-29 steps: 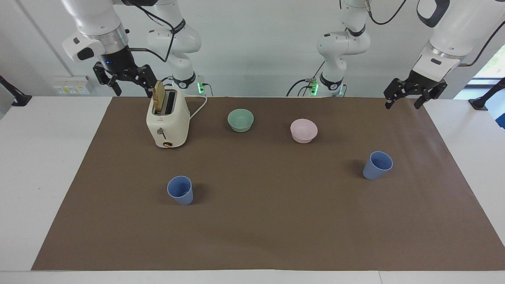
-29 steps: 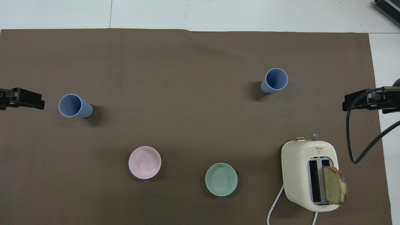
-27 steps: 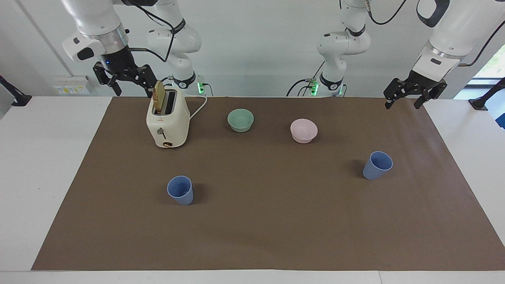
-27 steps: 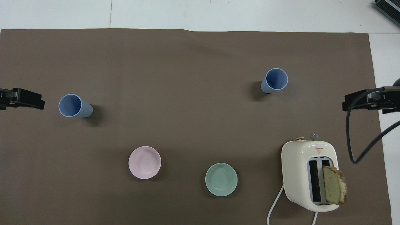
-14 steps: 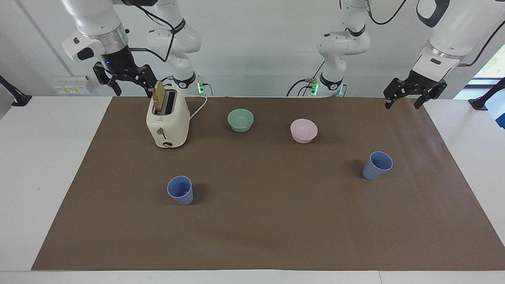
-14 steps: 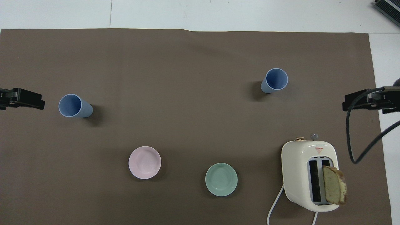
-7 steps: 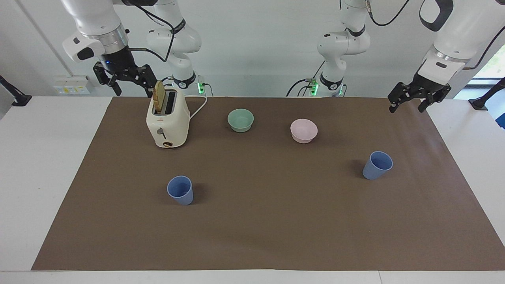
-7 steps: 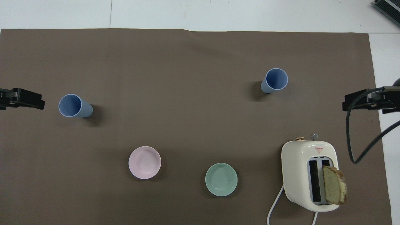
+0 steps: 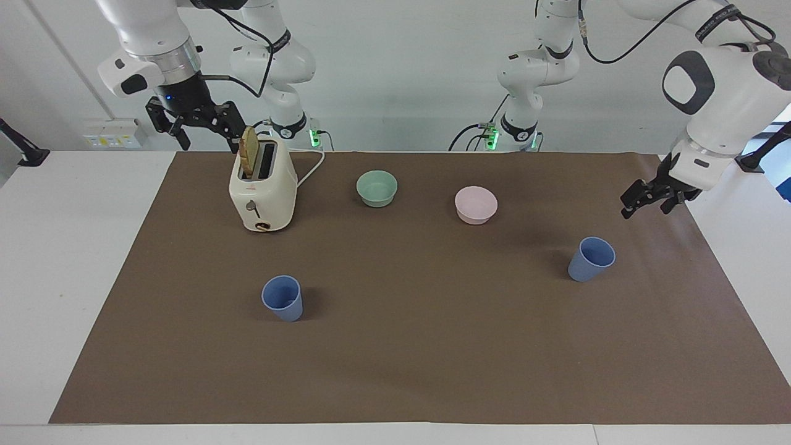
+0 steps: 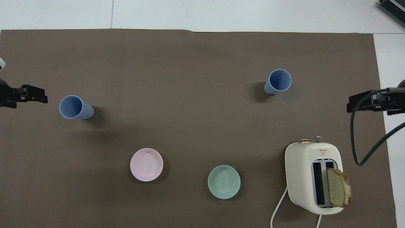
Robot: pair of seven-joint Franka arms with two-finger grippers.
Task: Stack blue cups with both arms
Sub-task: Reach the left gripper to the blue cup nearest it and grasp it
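Two blue cups stand upright and apart on the brown mat (image 9: 432, 358). One cup (image 9: 591, 259) (image 10: 76, 107) is toward the left arm's end, the other cup (image 9: 283, 298) (image 10: 278, 81) toward the right arm's end. My left gripper (image 9: 646, 208) (image 10: 39, 95) hangs open and empty over the mat's edge beside the first cup, without touching it. My right gripper (image 9: 209, 143) (image 10: 357, 104) waits open and empty, raised by the toaster, well away from the second cup.
A cream toaster (image 9: 262, 191) with a bread slice (image 9: 249, 151) sticking out stands near the robots at the right arm's end. A mint-green bowl (image 9: 377, 188) and a pink bowl (image 9: 476, 204) sit between the arms. Two smaller white arms (image 9: 281, 68) stand at the table's edge.
The left arm has swung down and outward, bringing its gripper lower and closer to the cup at its end. The right arm, cups and bowls have not moved.
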